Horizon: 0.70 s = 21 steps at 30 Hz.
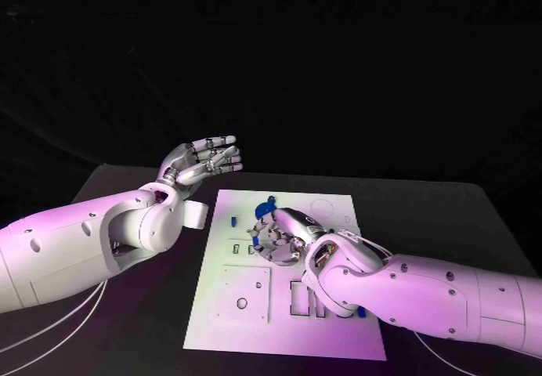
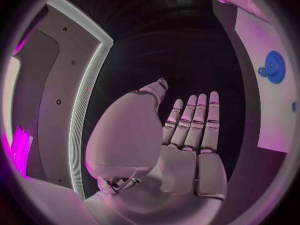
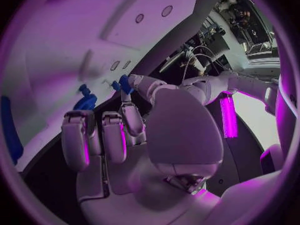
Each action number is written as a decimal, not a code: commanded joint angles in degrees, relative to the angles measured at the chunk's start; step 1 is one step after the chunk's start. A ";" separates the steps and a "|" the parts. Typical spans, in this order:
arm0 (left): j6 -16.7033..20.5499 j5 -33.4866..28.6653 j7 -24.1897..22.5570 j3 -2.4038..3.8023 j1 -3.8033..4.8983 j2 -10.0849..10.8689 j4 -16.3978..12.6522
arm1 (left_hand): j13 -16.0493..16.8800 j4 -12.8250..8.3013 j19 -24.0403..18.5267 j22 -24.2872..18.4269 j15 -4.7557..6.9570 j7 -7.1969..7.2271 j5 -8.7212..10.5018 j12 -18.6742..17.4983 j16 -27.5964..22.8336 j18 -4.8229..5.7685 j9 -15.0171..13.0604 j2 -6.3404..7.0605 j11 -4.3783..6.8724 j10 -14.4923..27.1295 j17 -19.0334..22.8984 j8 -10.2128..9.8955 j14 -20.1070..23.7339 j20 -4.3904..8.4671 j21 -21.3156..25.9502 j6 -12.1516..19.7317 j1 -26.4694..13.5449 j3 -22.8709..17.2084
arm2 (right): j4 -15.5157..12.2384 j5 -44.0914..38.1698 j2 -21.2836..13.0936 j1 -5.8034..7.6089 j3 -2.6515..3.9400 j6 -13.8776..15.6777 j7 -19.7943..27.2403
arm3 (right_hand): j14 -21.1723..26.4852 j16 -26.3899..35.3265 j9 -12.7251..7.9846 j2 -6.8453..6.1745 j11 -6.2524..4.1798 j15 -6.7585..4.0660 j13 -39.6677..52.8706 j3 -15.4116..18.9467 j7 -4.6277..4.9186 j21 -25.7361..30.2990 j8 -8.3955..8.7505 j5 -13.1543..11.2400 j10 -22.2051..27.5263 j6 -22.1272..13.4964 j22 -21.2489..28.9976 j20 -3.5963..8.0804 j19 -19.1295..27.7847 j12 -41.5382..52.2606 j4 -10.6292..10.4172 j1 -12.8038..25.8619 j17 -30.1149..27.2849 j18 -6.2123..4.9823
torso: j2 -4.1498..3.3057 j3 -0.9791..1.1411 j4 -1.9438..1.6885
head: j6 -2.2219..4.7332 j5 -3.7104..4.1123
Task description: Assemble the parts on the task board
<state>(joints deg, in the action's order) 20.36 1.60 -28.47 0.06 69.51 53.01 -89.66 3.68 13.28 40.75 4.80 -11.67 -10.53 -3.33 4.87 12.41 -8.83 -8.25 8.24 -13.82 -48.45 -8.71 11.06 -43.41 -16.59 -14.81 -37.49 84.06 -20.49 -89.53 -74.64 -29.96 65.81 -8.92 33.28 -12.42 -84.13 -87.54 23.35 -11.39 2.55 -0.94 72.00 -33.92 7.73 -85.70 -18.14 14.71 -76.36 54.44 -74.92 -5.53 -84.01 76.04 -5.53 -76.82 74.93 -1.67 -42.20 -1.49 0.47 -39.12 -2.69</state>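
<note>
I've got the right hand (image 1: 276,235) down over the middle of the task board (image 1: 232,329), fingers curled toward the plate. In the right wrist view its fingertips (image 3: 125,85) sit right at a small blue part (image 3: 127,82). It looks like a pinch, and the part is actually held, not only touched. Call it held.

Just above that hand in the head view, upper centre of the board, there's the round blue part (image 1: 265,208), disc-shaped with a little stub on one side. From the left wrist view I see it as a blue disc (image 2: 274,66) lying flat on the white plate, well clear of the left hand.

The left hand (image 1: 204,160) is raised off the table at the upper left of the board, palm open, fingers spread and straight, holding nothing.

The relation that matters: the round blue part lies just beyond the right hand's fingertips, toward the top of the frame, so the right hand is plainly nearer to it than the left. More blue pieces (image 1: 359,312) peek out beside the right forearm at the board's lower right edge. My read is the right hand is mid-placement, and any next reach goes up-frame.
</note>
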 commanded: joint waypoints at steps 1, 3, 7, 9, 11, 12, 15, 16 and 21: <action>-0.90 -0.27 -0.22 0.03 0.05 -0.15 -0.17 | 0.01 -0.10 0.38 -0.05 -0.03 -5.96 0.25 -0.39 -0.26 -0.65 0.06 -0.06 0.11 -0.36 0.06 -0.17 -0.23 -0.03 0.30 -0.33 -0.42 -0.33 | 0.31 -2.75 0.48 -0.42 0.00 -1.83 -1.35 | -4.37 -0.01 1.01 0.52 0.19 -0.28 -0.06 -0.08 -0.26 0.12 -0.21 0.30 -0.21 0.21 -12.48 0.56 -3.20 -0.23 0.31 0.33 8.62 0.46 | 0.00 -0.01 -0.03 | -0.24 -0.12; -0.92 -0.27 -0.20 0.03 0.05 -0.15 -0.21 | 0.01 -0.10 0.38 -0.05 -0.03 -5.96 0.25 -0.39 -0.26 -0.65 0.06 -0.06 0.11 -0.36 0.06 -0.17 -0.23 -0.03 0.30 -0.33 -0.42 -0.33 | 0.41 -3.18 0.75 -0.69 -0.01 -2.14 -1.56 | -4.37 -0.01 1.01 0.52 0.19 -0.28 -0.06 -0.08 -0.26 0.12 -0.21 0.30 -0.21 0.21 -12.48 0.56 -3.20 -0.23 0.31 0.33 8.62 0.46 | -0.03 -0.01 -0.02 | -0.30 -0.18; -0.94 -0.27 -0.17 0.03 0.05 -0.12 -0.27 | 0.01 -0.10 0.38 -0.05 -0.03 -5.96 0.25 -0.39 -0.26 -0.65 0.06 -0.06 0.11 -0.36 0.06 -0.17 -0.23 -0.03 0.30 -0.33 -0.42 -0.33 | 0.70 -4.10 1.14 -1.22 -0.03 -2.78 -2.15 | -4.37 -0.01 1.01 0.52 0.19 -0.28 -0.06 -0.08 -0.26 0.12 -0.21 0.30 -0.21 0.21 -12.48 0.56 -3.20 -0.23 0.31 0.33 8.62 0.46 | -0.01 0.04 0.02 | -0.51 -0.32; -0.94 -0.27 -0.16 0.03 0.05 -0.08 -0.30 | 0.01 -0.10 0.38 -0.05 -0.03 -5.96 0.25 -0.39 -0.26 -0.65 0.06 -0.06 0.11 -0.36 0.06 -0.17 -0.23 -0.03 0.30 -0.33 -0.42 -0.33 | 0.89 -4.62 1.21 -1.39 -0.03 -2.85 -2.38 | -4.35 0.01 1.04 0.45 0.18 -0.28 -0.04 -0.05 -0.27 0.14 -0.29 0.28 -0.23 0.22 -12.48 0.57 -3.20 -0.22 0.34 0.46 8.55 0.45 | -0.02 0.05 0.06 | -0.57 -0.36; -0.94 -0.27 -0.15 0.03 0.05 -0.06 -0.31 | 0.01 -0.10 0.38 -0.05 -0.03 -5.96 0.25 -0.39 -0.26 -0.65 0.06 -0.06 0.11 -0.36 0.06 -0.17 -0.23 -0.03 0.30 -0.33 -0.42 -0.33 | 0.97 -4.84 1.22 -1.45 -0.03 -2.87 -2.47 | -4.35 0.01 1.04 0.45 0.18 -0.28 -0.04 -0.05 -0.27 0.14 -0.29 0.28 -0.23 0.22 -12.48 0.57 -3.20 -0.22 0.34 0.46 8.55 0.45 | -0.03 0.06 0.09 | -0.59 -0.38; -0.94 -0.27 -0.14 0.03 0.05 -0.03 -0.33 | 0.01 -0.10 0.38 -0.05 -0.03 -5.96 0.25 -0.39 -0.26 -0.65 0.06 -0.06 0.11 -0.36 0.06 -0.17 -0.23 -0.03 0.30 -0.33 -0.42 -0.33 | 1.05 -5.06 1.22 -1.52 -0.03 -2.91 -2.57 | -4.35 0.01 1.04 0.45 0.18 -0.28 -0.04 -0.05 -0.27 0.14 -0.29 0.28 -0.23 0.22 -12.48 0.57 -3.20 -0.22 0.34 0.46 8.55 0.45 | -0.05 0.06 0.09 | -0.60 -0.38; -0.93 -0.27 -0.11 0.03 0.05 0.06 -0.38 | 0.01 -0.10 0.38 -0.05 -0.03 -5.96 0.25 -0.39 -0.26 -0.65 0.06 -0.06 0.11 -0.36 0.06 -0.17 -0.23 -0.03 0.30 -0.33 -0.42 -0.33 | 1.21 -5.41 1.23 -1.63 -0.04 -3.02 -2.71 | -4.36 0.01 1.05 0.42 0.17 -0.29 -0.08 -0.03 -0.28 0.13 -0.32 0.28 -0.20 0.22 -12.48 0.57 -3.21 -0.26 0.36 0.51 8.55 0.46 | -0.03 0.01 0.12 | -0.66 -0.37; -0.93 -0.27 -0.10 0.03 0.05 0.08 -0.39 | 0.01 -0.10 0.38 -0.05 -0.03 -5.96 0.25 -0.39 -0.26 -0.65 0.06 -0.06 0.11 -0.36 0.06 -0.17 -0.23 -0.03 0.30 -0.33 -0.42 -0.33 | 1.26 -5.50 1.24 -1.66 -0.04 -3.10 -2.76 | -4.36 0.01 1.05 0.42 0.17 -0.29 -0.08 -0.03 -0.28 0.13 -0.32 0.28 -0.20 0.22 -12.48 0.57 -3.21 -0.26 0.36 0.51 8.55 0.46 | -0.05 0.01 0.13 | -0.56 -0.36; -0.94 -0.27 -0.08 0.03 0.05 0.16 -0.48 | 0.01 -0.10 0.38 -0.05 -0.03 -5.96 0.25 -0.39 -0.26 -0.65 0.06 -0.06 0.11 -0.36 0.06 -0.17 -0.23 -0.03 0.30 -0.33 -0.42 -0.33 | 1.59 -5.85 1.38 -1.83 -0.04 -3.32 -3.04 | -4.35 0.03 1.07 0.34 0.16 -0.29 -0.12 -0.01 -0.29 0.16 -0.37 0.27 -0.17 0.21 -12.47 0.57 -3.19 -0.29 0.40 0.58 8.50 0.45 | -0.07 0.04 0.09 | -0.74 -0.27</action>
<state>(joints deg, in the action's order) 20.35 1.51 -28.32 0.06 69.52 53.21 -89.95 3.68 13.28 40.75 4.80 -11.67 -10.53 -3.33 4.86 12.41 -8.83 -8.25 8.24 -13.82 -48.45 -8.71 11.06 -43.42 -16.59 -14.81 -37.49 84.06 -20.49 -88.00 -78.77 -28.69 64.07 -8.95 31.19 -14.75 -84.13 -87.55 23.35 -11.17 2.56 -0.94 71.92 -33.91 7.51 -85.70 -18.21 14.86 -76.36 54.29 -74.91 -5.53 -84.01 76.04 -5.53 -76.59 74.92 -1.68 -42.26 -1.46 0.54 -39.74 -3.02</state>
